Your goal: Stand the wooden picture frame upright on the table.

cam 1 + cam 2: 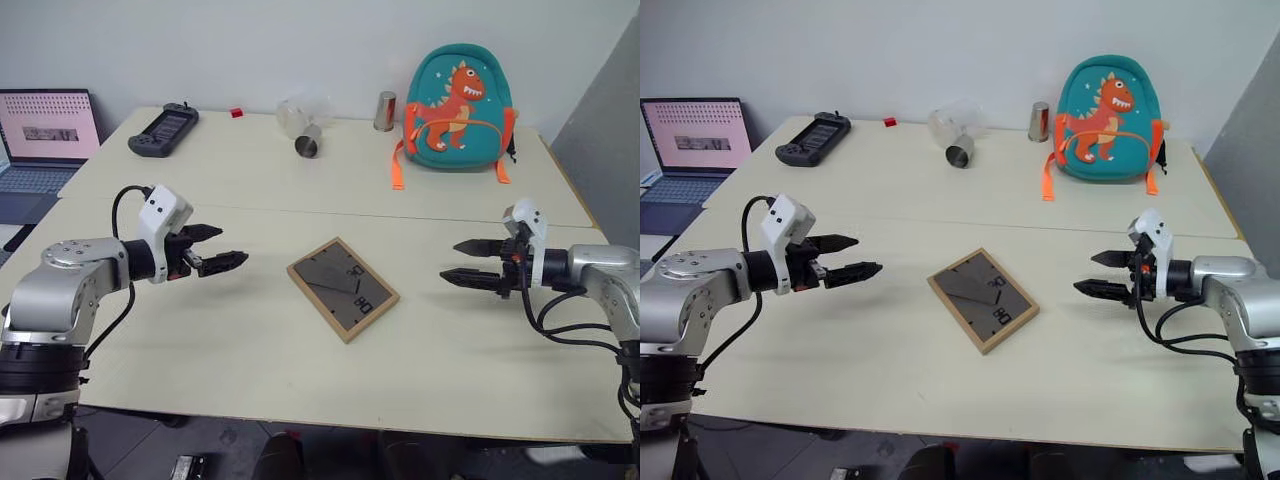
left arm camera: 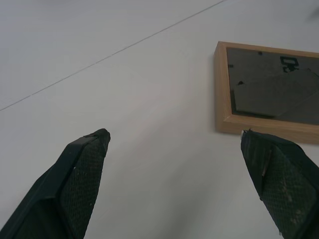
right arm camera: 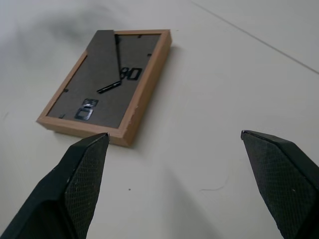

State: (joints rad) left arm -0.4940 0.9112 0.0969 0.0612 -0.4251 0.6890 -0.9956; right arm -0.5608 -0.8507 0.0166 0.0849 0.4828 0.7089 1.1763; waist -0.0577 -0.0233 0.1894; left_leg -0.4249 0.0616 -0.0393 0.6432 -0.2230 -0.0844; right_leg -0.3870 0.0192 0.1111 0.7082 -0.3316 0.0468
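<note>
The wooden picture frame [image 1: 342, 287] lies flat on the table [image 1: 250, 350], dark back panel up with black markings and its stand folded flat. It sits near the middle, just in front of the tabletop's seam. My left gripper [image 1: 222, 248] hovers open to the frame's left, a hand's width away, pointing at it. My right gripper [image 1: 463, 262] hovers open on the opposite side, about as far off, also pointing at the frame. Nothing is between either pair of fingers. The frame's corner [image 2: 259, 89] shows in the left wrist view, the whole back [image 3: 109, 82] in the right wrist view.
At the table's back stand a teal dinosaur backpack [image 1: 458, 107], a metal cup [image 1: 385, 111], a tipped clear jar [image 1: 300, 125], a small red object [image 1: 236, 113] and a black handheld console [image 1: 163, 130]. An open laptop [image 1: 45, 135] sits far left.
</note>
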